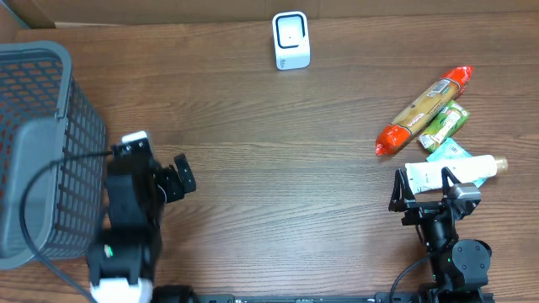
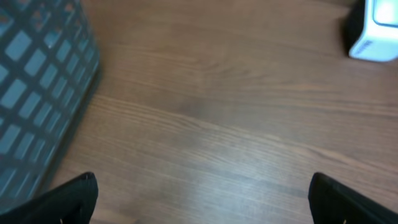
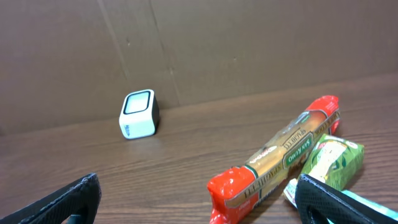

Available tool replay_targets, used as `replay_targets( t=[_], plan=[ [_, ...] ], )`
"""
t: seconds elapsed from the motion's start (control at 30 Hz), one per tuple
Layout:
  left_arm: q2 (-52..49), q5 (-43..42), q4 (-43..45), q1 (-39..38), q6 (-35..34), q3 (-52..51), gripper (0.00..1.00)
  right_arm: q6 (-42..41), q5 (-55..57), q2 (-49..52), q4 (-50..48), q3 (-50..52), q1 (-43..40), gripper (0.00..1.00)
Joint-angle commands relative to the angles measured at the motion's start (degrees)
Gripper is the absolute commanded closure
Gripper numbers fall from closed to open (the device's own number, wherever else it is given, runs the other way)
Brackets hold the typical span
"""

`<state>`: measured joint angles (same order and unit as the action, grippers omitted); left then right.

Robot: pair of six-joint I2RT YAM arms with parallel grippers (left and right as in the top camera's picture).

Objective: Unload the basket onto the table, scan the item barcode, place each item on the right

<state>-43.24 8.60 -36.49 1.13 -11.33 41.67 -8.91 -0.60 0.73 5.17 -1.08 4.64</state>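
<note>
A white barcode scanner [image 1: 291, 39] stands at the back middle of the table, also seen in the right wrist view [image 3: 138, 114] and at the top right of the left wrist view [image 2: 376, 31]. The items lie at the right: a long red-and-gold spaghetti pack [image 1: 425, 109] [image 3: 280, 155], a green packet [image 1: 445, 124] [image 3: 333, 158], a teal packet [image 1: 446, 151] and a white tube [image 1: 450, 172]. My right gripper [image 1: 425, 189] [image 3: 199, 202] is open just in front of them, holding nothing. My left gripper [image 1: 177, 177] [image 2: 202, 202] is open over bare wood beside the basket.
A grey mesh basket [image 1: 34, 143] [image 2: 37, 93] fills the left side of the table, close to my left arm. A brown cardboard wall [image 3: 249, 43] stands behind the scanner.
</note>
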Motion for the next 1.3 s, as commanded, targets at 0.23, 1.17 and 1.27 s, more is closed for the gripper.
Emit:
replay_targets(
  t=[0.23,1.17,1.27],
  plan=[
    [30.99,-8.59,34.32,0.79,24.72,-32.09,0.00,0.39,0.50,-0.57,-0.35,0.63,0.46,0.00],
    [42.97,-9.53,32.04,1.38,25.03,-41.38,0.00,0.39,0.50,-0.57,-0.35,0.63,0.46,0.00],
    [42.97,-9.53,32.04,1.38,25.05,-41.38,0.00,0.39,0.50,-0.57,-0.35,0.63,0.46,0.00]
  ],
)
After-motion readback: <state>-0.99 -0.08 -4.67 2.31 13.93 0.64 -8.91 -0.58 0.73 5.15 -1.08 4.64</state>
